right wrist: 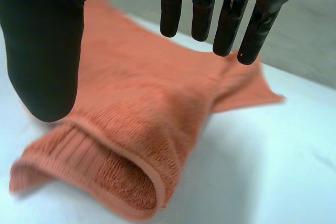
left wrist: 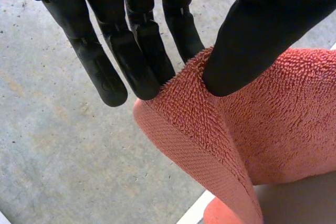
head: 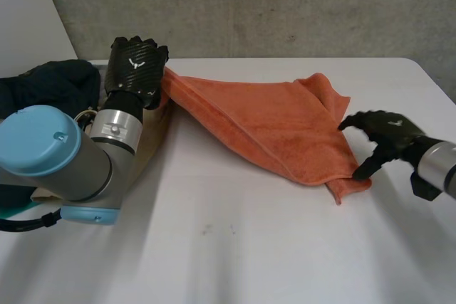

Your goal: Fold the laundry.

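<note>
Left hand point(head: 135, 65): upper left, pinching a corner of the orange towel point(head: 271, 122).
Right hand point(head: 388, 133): right edge, fingers apart; should pinch the near corner fully.

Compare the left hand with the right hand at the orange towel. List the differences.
Grip: the left hand pinches a corner of the orange towel between thumb and fingers; the right hand is open, holding nothing.
Towel end: the left hand's corner is lifted off the table; the corner by the right hand lies on it.
Both are black and at opposite ends of the towel.
</note>
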Action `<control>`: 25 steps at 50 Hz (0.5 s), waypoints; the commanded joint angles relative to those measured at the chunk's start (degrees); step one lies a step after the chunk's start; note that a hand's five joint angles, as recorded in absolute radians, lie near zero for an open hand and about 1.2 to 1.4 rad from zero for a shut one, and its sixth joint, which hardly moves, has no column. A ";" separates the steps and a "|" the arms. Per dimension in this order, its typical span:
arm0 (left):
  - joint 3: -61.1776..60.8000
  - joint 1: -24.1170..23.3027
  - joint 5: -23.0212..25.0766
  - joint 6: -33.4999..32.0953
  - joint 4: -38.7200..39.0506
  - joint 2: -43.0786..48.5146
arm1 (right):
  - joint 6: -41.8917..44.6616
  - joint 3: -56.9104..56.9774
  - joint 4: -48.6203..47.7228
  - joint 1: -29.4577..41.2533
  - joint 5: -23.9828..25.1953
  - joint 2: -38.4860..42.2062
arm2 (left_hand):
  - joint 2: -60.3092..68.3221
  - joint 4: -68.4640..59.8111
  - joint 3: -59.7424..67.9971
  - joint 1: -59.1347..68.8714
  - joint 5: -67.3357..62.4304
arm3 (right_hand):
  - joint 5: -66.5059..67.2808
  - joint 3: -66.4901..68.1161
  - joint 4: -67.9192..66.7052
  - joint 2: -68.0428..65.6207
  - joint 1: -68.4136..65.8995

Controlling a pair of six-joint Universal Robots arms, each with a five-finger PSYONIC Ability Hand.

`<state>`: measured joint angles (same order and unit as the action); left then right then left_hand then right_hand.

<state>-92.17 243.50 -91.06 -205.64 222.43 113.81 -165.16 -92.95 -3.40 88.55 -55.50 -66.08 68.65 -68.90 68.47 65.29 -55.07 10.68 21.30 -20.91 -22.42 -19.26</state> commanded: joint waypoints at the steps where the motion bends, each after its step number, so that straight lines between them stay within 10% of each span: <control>1: -0.03 0.05 0.01 1.82 -2.17 -0.78 | -22.04 0.40 5.32 -4.44 -5.93 -1.42 | 11.35 -11.10 11.53 14.71 -14.93 | 1.18 0.56 -0.95 0.57 -2.60; 25: 1.20 6.11 -0.26 2.00 -5.69 -13.97 | -19.50 -0.65 10.25 2.14 -14.18 -1.33 | 11.35 -11.10 11.53 14.71 -14.93 | -4.36 -4.98 4.59 6.10 2.94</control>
<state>-90.44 248.97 -91.57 -203.69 217.06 100.43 -184.01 -93.37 7.03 85.14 -64.66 -67.52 68.65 -68.91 68.47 65.27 -55.07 9.80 20.46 -19.92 -22.39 -18.09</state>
